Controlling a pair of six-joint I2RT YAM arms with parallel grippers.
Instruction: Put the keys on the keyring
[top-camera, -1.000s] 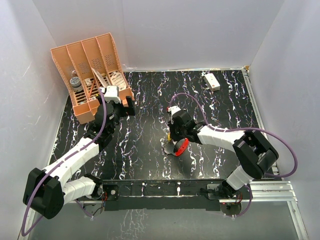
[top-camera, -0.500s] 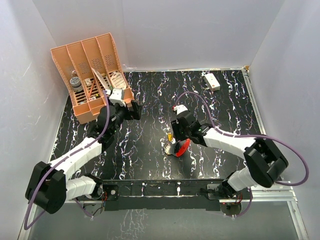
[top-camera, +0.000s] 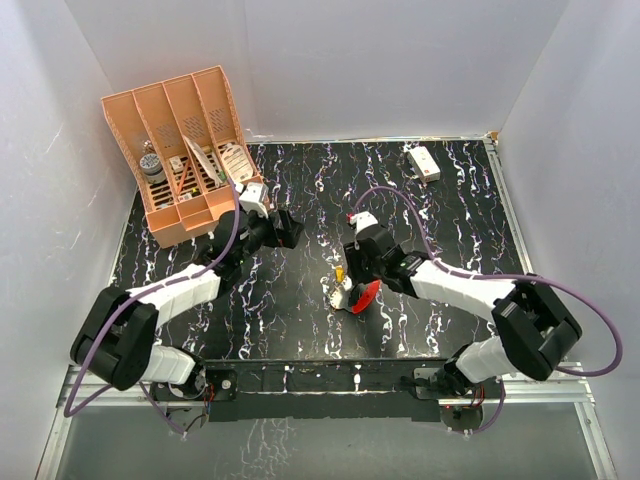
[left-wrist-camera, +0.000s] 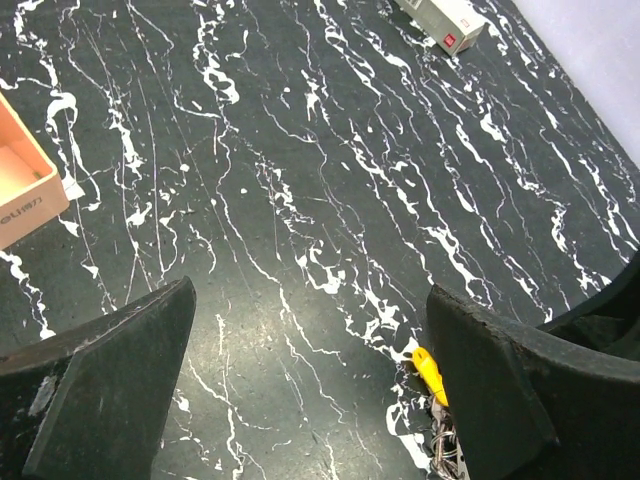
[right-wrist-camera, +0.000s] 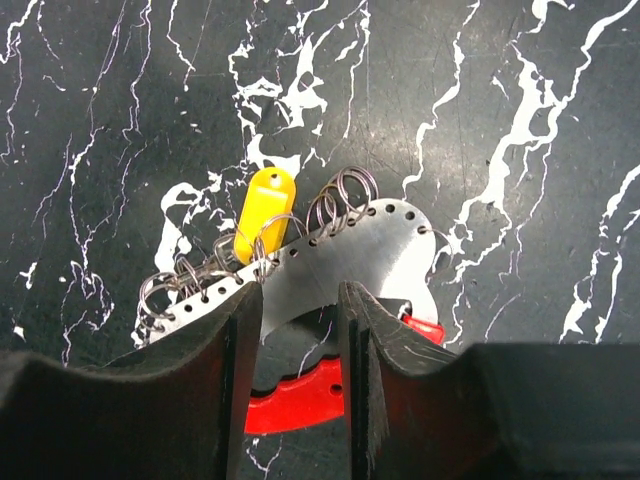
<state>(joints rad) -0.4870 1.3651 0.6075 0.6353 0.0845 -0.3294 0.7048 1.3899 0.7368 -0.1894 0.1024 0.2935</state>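
Rack (top-camera: 185, 150) sits at the far left of the table (top-camera: 300, 180), out of play, and just right of it we see the left claw (top-camera: 283, 228) hanging wide over bare marble with nothing in it, likely heading in to help. At centre the keyring lies flat, a silvery plate with a red handle on its near side, and small rings and a yellow tag (right-wrist-camera: 265, 205) on its far side. We judge they are spread along the plate's holed edge. Right above them the right claw (right-wrist-camera: 300, 305) stands narrowly parted, pinching nothing we can make out. A white box (top-camera: 424, 162) lies far right. A second ago the left claw was by the rack and has since swung toward centre, while the right claw was shut down at the keyring and has since eased apart and drawn back a little
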